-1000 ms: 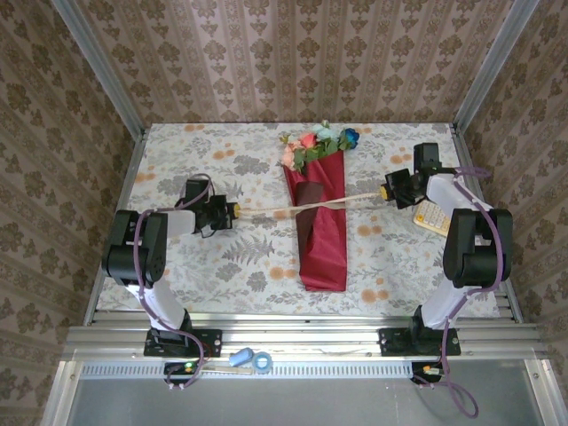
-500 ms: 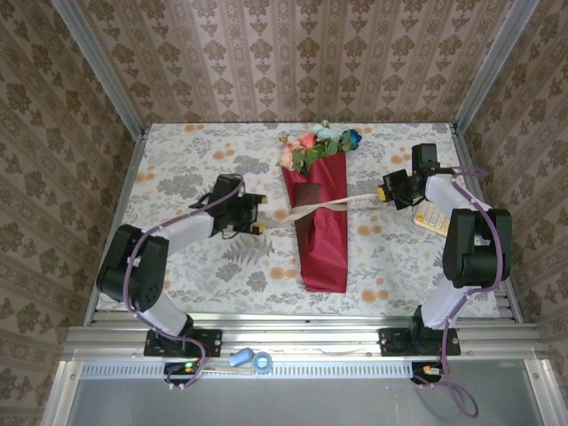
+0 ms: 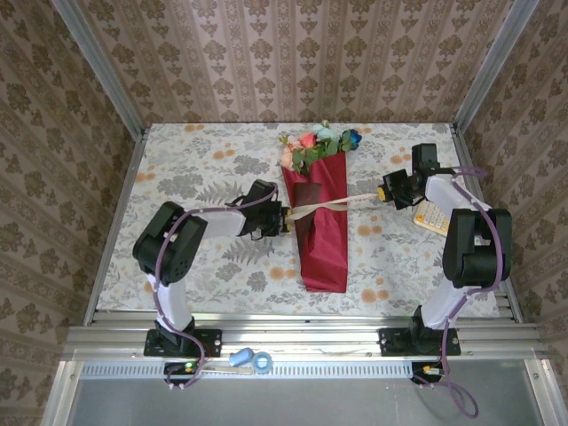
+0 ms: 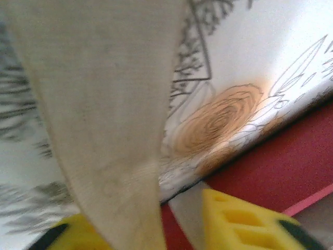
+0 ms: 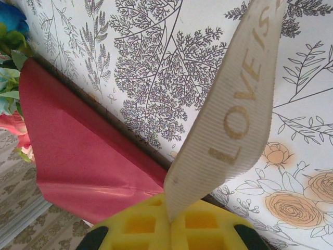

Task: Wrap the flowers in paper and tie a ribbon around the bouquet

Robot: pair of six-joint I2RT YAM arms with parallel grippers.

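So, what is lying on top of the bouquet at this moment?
The cream ribbon lies across the middle of the bouquet, running from the left gripper to the right gripper. Whether it also passes under the paper cone is hidden.

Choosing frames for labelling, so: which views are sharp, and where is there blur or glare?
Left wrist: the ribbon close to the lens is blurred, and the tablecloth washes out at upper right. Right wrist: sharp, gold lettering on the ribbon readable. Top external: evenly lit, bouquet crisp, only soft shadows.
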